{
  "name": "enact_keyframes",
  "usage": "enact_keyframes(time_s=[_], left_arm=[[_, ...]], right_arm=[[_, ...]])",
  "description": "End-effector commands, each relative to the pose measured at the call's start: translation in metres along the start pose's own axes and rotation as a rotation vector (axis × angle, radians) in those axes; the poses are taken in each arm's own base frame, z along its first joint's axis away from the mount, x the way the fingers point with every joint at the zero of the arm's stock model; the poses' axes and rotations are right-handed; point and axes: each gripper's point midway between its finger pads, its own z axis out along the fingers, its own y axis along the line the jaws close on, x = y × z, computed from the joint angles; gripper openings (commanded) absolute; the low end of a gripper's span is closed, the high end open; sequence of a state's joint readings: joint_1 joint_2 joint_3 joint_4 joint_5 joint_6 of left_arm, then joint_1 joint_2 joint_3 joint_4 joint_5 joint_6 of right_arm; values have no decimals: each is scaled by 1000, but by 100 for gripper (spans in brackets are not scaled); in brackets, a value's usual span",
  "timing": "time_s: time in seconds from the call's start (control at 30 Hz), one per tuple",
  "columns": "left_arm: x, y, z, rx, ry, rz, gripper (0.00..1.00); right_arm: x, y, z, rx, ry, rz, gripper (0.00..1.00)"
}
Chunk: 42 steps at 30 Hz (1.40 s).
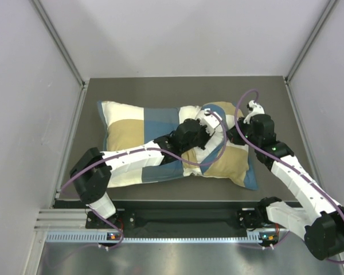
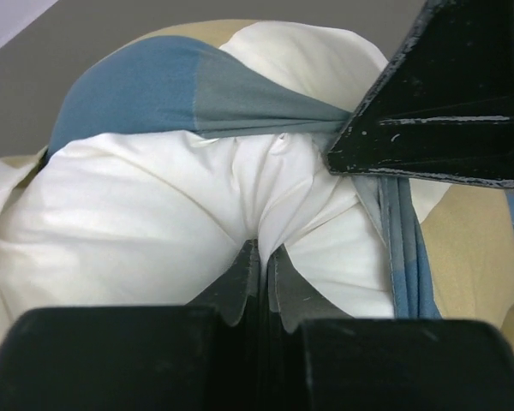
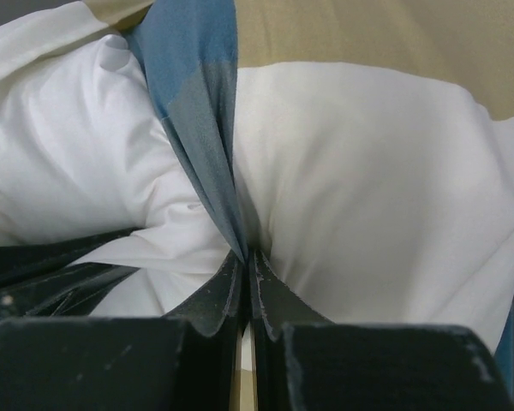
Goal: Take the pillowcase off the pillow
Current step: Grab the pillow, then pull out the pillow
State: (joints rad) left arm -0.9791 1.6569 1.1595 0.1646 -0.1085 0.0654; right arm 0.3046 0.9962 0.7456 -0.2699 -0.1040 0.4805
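Pillowcase (image 1: pixel 126 134) lies across the middle of the table (image 1: pixel 178 91) and covers most of the pillow (image 2: pixel 137 223), whose white bulge shows at the opening toward the table's right side. Jaws of the right gripper (image 3: pixel 247 259) are clamped on the pillowcase's blue edge. Jaws of the left gripper (image 2: pixel 261 261) are pinched together on a fold of white pillow fabric. Risk: either thin fold may slip free under tension, or the taut edge may snag on the bulge. Count: one pillowcase, one pillow, two grippers.
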Motion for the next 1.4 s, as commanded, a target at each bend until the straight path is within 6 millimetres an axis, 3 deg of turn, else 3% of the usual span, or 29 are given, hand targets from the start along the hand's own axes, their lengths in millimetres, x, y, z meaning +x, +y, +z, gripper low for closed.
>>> enact_keyframes(time_s=[0.0, 0.27, 0.7, 0.83, 0.93, 1.2, 1.37], left_arm=[[30, 100, -36, -365, 103, -86, 0], [44, 147, -76, -431, 63, -232, 0], [30, 193, -126, -571, -4, -317, 0], [29, 224, -149, -655, -24, -346, 0], [28, 235, -156, -674, -42, -372, 0], [22, 254, -183, -758, -91, -417, 0], [-4, 236, -196, -665, -155, -439, 0]], right_arm=[[23, -58, -12, 256, 65, -25, 0], [21, -66, -14, 293, 68, -21, 0], [20, -92, -27, 381, 68, -14, 0], [16, -95, -29, 375, 65, 1, 0], [10, -96, -31, 372, 60, 3, 0], [-1, -117, -40, 413, 62, 25, 0], [-3, -118, -32, 396, 78, 18, 0]])
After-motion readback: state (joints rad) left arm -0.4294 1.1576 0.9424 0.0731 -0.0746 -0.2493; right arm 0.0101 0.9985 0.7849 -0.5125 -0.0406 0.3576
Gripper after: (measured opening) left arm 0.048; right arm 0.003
